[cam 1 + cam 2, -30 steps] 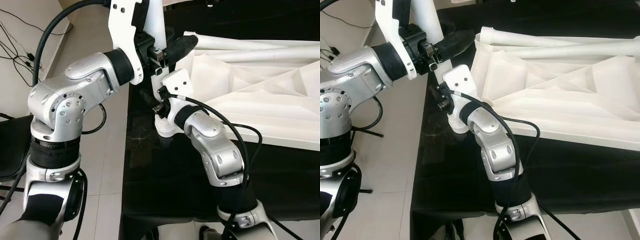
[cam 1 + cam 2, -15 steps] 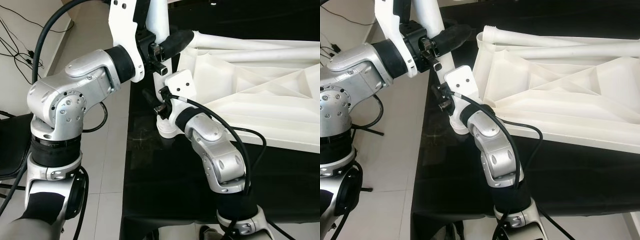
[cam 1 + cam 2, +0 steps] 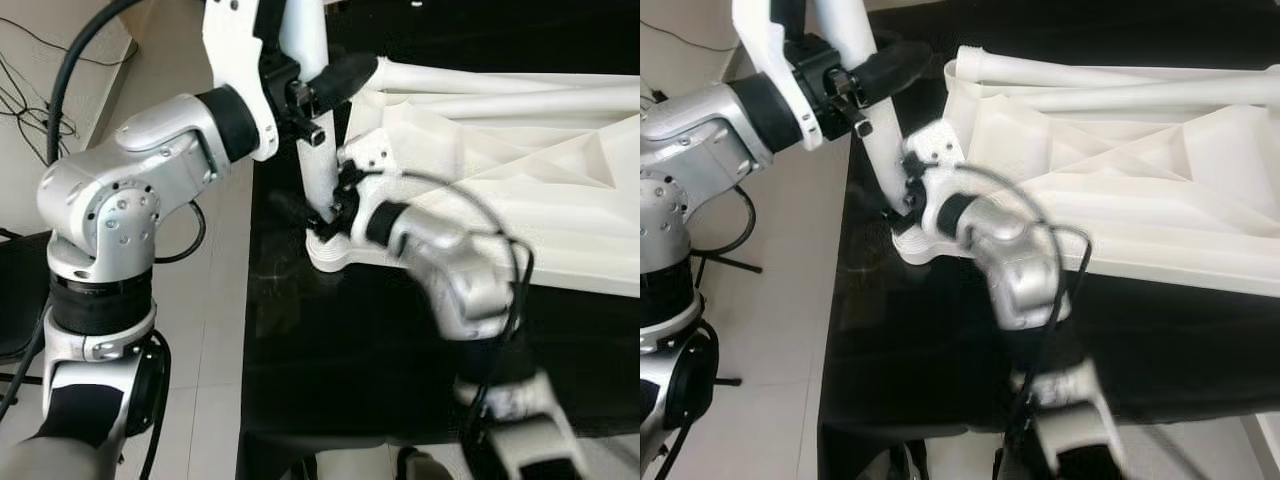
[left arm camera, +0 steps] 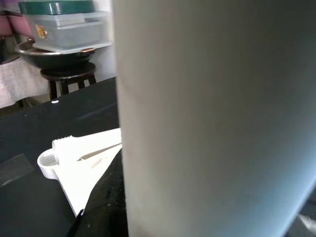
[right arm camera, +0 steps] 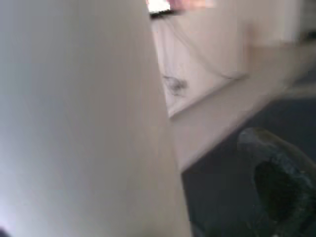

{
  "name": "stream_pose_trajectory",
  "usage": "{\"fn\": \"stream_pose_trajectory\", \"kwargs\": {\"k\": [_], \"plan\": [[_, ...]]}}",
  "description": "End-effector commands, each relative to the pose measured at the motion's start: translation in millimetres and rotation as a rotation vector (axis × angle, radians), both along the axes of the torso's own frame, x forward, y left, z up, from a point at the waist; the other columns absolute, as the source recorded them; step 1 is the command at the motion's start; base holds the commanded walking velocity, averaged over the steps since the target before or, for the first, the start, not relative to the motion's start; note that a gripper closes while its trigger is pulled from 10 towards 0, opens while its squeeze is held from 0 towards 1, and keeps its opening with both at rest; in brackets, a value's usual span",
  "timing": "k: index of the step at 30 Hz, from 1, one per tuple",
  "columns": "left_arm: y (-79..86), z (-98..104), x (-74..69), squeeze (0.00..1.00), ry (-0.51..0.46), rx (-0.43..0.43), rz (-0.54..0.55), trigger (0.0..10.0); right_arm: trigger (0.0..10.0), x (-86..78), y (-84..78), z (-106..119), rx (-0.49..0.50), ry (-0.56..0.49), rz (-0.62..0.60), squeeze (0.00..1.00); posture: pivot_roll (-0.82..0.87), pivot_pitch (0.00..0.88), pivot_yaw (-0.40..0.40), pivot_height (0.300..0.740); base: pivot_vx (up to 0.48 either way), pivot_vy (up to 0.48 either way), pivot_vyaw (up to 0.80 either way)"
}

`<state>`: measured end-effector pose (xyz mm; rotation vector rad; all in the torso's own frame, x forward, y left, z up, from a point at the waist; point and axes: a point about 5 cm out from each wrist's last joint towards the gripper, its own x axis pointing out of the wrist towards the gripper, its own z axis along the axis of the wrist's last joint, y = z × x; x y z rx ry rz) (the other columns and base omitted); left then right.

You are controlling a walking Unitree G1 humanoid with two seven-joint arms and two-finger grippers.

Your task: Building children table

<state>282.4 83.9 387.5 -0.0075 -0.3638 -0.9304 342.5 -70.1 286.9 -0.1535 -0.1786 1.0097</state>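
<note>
A black tabletop [image 3: 330,350] carries an overturned white plastic children's table top [image 3: 520,160], ribbed underside up, with loose white legs [image 3: 1120,75] lying along its far edge; pale floor tiles [image 3: 215,330] and trailing cables [image 3: 25,90] lie to the robot's left. At the near corner, a white table leg [image 3: 312,110] stands upright in its socket. The left gripper [image 3: 335,78] is clamped around the leg's upper part, black fingers closed on it. The right gripper [image 3: 338,205] sits low by the leg's base, its arm smeared by motion; whether those fingers grasp cannot be told. In the left wrist view a stool [image 4: 69,76] holds stacked containers
</note>
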Motion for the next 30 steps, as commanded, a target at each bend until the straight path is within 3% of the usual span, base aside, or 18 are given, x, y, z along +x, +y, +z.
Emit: {"fn": "stream_pose_trajectory", "kwargs": {"k": [1, 2, 3, 10, 11, 12, 17, 28, 29, 30], "plan": [[-19.3, 2.2, -19.0, 0.0, -0.033, 0.064, -0.167, 0.0, 10.0, -8.8, 18.2, 8.4, -0.054, -0.069, 0.281, 0.1, -0.02, 0.258, 0.133, 0.74, 0.0, 0.0, 0.0], [-19.6, 2.5, -19.2, 0.0, -0.033, 0.064, -0.169, 0.0, 10.0, -10.9, 19.1, 9.8, -0.081, -0.08, 0.354, 0.1, -0.02, 0.257, 0.133, 0.74, 0.0, 0.0, 0.0], [-19.9, 2.8, -19.2, 0.0, -0.032, 0.065, -0.169, 0.0, 10.0, -12.3, 20.2, 11.3, -0.098, -0.097, 0.406, 0.0, -0.02, 0.258, 0.133, 0.74, 0.0, 0.0, 0.0], [-20.4, 3.2, -18.5, 0.0, -0.031, 0.061, -0.173, 0.0, 10.0, -13.1, 25.5, 7.7, -0.156, -0.058, 0.6, 0.0, -0.01, 0.257, 0.134, 0.74, 0.0, 0.0, 0.0], [-20.3, 2.9, -18.1, 0.0, -0.03, 0.06, -0.173, 0.0, 1.6, -12.0, 27.6, 5.6, -0.155, -0.041, 0.627, 0.0, -0.01, 0.259, 0.132, 0.74, 0.0, 0.0, 0.0], [-20.1, 2.5, -17.8, 0.0, -0.029, 0.06, -0.173, 0.0, 0.0, -10.5, 29.0, 4.1, -0.15, -0.025, 0.649, 0.0, -0.01, 0.259, 0.132, 0.74, 0.0, 0.0, 0.0], [-18.7, 0.0, -15.4, 0.0, -0.023, 0.06, -0.169, 0.0, 0.0, -7.8, 30.8, -0.3, -0.153, -0.022, 0.702, 0.0, 0.0, 0.262, 0.131, 0.74, 0.0, 0.0, 0.0], [-20.7, -0.7, -13.8, 0.0, -0.022, 0.061, -0.166, 0.0, 0.0, -3.0, 24.9, -3.2, -0.122, -0.017, 0.678, 0.0, -0.01, 0.26, 0.131, 0.74, 0.0, 0.0, 0.0], [-20.9, -0.2, -12.7, 0.2, -0.011, 0.037, -0.156, 3.3, 0.0, -1.9, 23.9, -3.9, -0.115, -0.019, 0.665, 0.0, -0.01, 0.259, 0.132, 0.74, 0.0, 0.0, 0.0], [-20.9, -0.2, -12.7, 0.2, -0.011, 0.037, -0.156, 3.3, 0.0, -1.9, 23.9, -3.9, -0.115, -0.019, 0.665, 0.0, -0.01, 0.259, 0.132, 0.74, 0.0, 0.0, 0.0]]}}
